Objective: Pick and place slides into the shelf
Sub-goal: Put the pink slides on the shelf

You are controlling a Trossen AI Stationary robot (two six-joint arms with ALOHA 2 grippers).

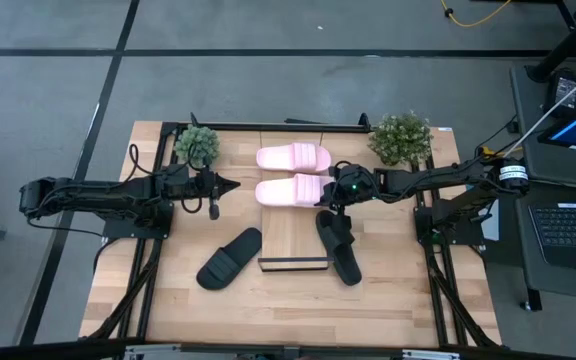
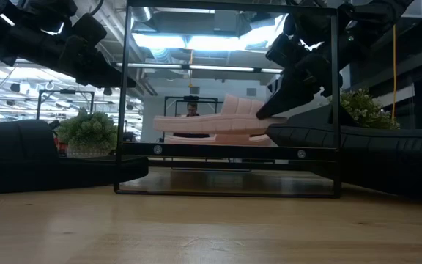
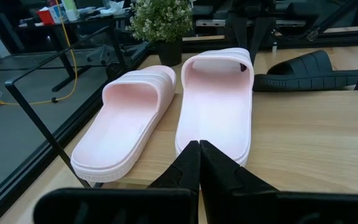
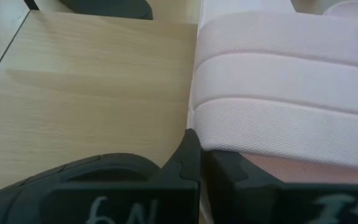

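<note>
Two pale pink slides are side by side, soles down, at the far part of the light-wood shelf (image 1: 293,235): the far one (image 1: 293,157) lies on it and the near one (image 1: 288,190) is held above it. One black slide (image 1: 230,258) lies on the table to the left of the shelf's dark lip (image 1: 293,264). The other black slide (image 1: 338,245) lies along the shelf's right edge. My left gripper (image 1: 233,184) is shut, level, and stops just short of the near pink slide's heel (image 3: 213,146). My right gripper (image 1: 331,195) is shut at that slide's strap end. My right gripper (image 4: 197,149) has its shut fingertips against the near pink slide at the toe-side edge of its strap (image 4: 229,127), at the near corner. It comes from the table's right, slanting down. The slide is held above the shelf. Whether a finger reaches under the strap, I cannot tell.
Two small potted plants stand at the far corners, one to the left (image 1: 198,145) and one to the right (image 1: 400,138). A thin black metal frame (image 2: 229,148) rings the shelf. Bare tabletop (image 1: 298,305) lies toward the near edge. A laptop (image 1: 573,225) sits off the table's right.
</note>
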